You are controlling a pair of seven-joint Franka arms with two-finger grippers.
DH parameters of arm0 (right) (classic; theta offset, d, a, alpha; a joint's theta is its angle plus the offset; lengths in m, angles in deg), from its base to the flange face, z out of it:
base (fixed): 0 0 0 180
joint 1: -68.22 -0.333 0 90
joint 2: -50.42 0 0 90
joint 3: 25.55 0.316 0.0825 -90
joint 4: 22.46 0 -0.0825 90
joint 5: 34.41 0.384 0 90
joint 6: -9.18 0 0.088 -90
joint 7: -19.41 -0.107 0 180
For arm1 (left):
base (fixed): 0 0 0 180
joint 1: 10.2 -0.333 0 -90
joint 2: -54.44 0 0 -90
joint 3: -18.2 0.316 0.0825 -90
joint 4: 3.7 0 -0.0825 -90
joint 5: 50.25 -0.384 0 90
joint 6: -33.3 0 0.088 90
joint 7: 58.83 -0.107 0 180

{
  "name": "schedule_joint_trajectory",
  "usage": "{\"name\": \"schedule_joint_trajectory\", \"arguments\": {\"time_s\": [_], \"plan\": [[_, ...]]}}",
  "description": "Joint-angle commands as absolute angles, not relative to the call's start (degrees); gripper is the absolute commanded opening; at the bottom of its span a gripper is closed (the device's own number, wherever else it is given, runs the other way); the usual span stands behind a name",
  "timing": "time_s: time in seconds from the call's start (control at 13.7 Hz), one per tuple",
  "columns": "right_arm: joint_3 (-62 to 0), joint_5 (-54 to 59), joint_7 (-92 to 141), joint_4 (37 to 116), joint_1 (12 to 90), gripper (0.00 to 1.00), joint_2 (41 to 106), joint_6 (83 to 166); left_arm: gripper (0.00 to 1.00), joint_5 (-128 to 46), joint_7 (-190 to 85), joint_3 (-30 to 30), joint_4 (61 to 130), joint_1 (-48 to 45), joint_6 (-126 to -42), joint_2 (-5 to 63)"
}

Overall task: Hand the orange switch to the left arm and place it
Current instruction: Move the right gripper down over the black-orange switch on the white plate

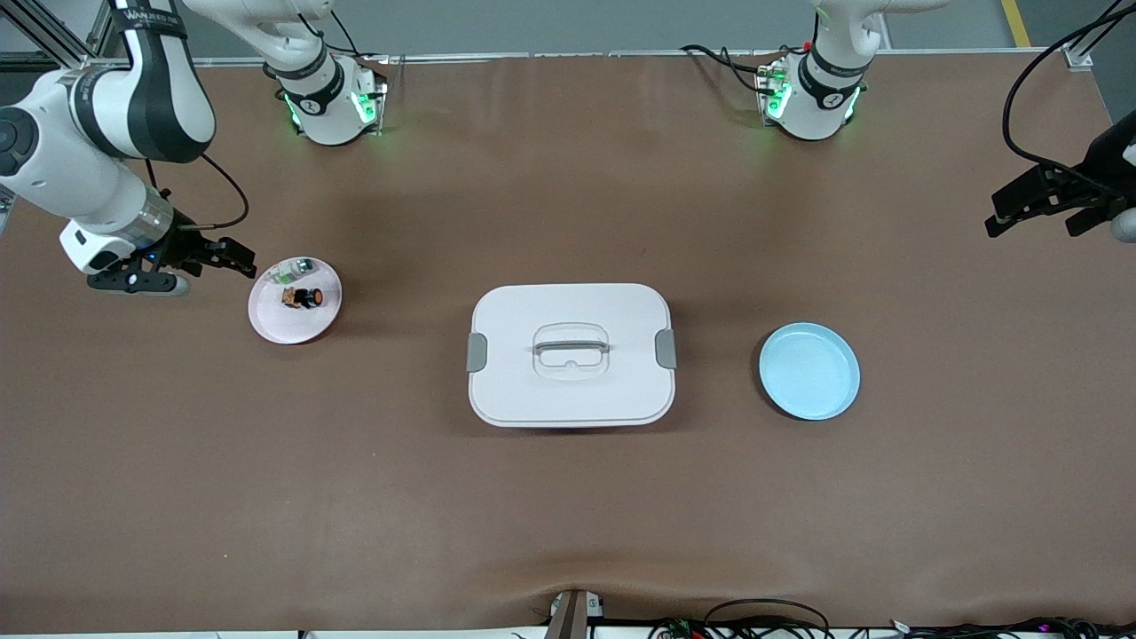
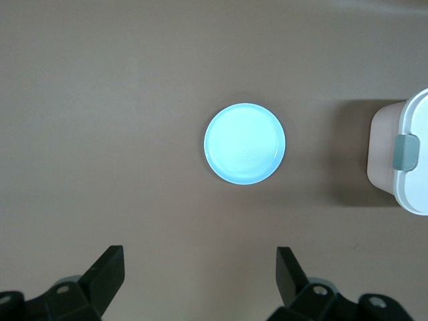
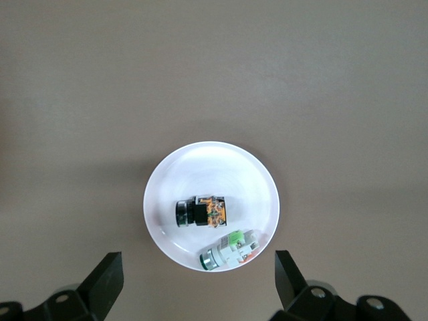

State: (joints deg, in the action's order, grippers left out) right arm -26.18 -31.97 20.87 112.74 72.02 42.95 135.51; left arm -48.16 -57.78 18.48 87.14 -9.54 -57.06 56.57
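Note:
The orange switch (image 1: 302, 297) lies on its side on a pink plate (image 1: 271, 328) toward the right arm's end of the table; it also shows in the right wrist view (image 3: 202, 212). My right gripper (image 1: 235, 257) is open and empty, up in the air over the table just beside that plate's edge; its own view (image 3: 197, 271) looks down on the plate (image 3: 167, 194). The white box (image 1: 571, 390) stands at the table's middle. My left gripper (image 1: 1029, 217) is open and empty, held high over the left arm's end of the table; it shows in its own view (image 2: 200, 264).
A green-and-clear component (image 1: 297, 269) lies on the pink plate beside the orange switch, also in the right wrist view (image 3: 231, 249). A blue plate (image 1: 808, 370) sits between the box and the left arm's end, also in the left wrist view (image 2: 245, 143), where the box's end (image 2: 401, 114) shows too.

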Motion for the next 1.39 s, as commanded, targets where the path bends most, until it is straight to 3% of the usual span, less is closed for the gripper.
{"name": "schedule_joint_trajectory", "arguments": {"time_s": [0.0,0.29,1.32], "plan": [[-25.81,-31.24,20.56,115.43,72.79,1.0,42.95,138.46,1.0,-49.29,-58.47,18.29,85.78,-9.32,-56.0,56.02],[-25.63,-31.07,20.38,120.27,72.61,1.0,45.93,147.94,1.0,-49.29,-58.39,18.29,85.78,-9.23,-56.0,56.02],[-25.63,-27.55,21.69,123.53,69.01,1.0,58.15,162.72,1.0,-49.29,-58.12,18.29,85.78,-9.32,-56.0,55.93]]}}
